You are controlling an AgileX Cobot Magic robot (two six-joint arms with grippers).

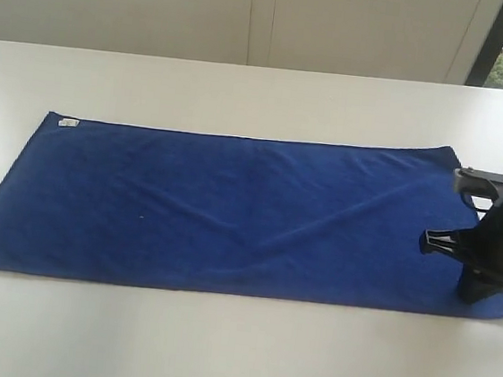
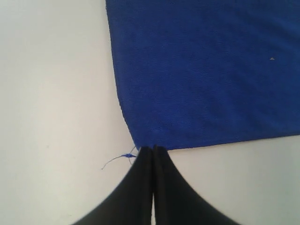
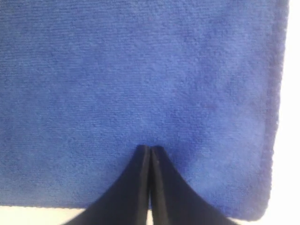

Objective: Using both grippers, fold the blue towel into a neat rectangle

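Bench (image 1: 262,91) first: white, smooth, matte, broad. Flat on it in a single layer, blue towel (image 1: 231,209): deep royal blue, soft fine pile, long rectangle with a narrow stitched hem, shallow creases slanting across the middle. Long axis side to side in the exterior view, short ends pointing left and right, long edges parallel to the bench front.

Right hand (image 3: 150,148): black, smooth, two tapering fingers pressed flat together, closed. Tips down on the pile just inside the towel's near right corner, hem running close beside.

Left hand (image 2: 153,148): same black wedge shape, closed, fingers meeting along one thin seam. Tips toward the towel's near left corner; well above the cloth, not touching it.

Small white tag (image 1: 68,121) at the far left corner. Thin blue loose thread (image 2: 117,160) curling off the near left corner onto bare bench, well below the left hand.
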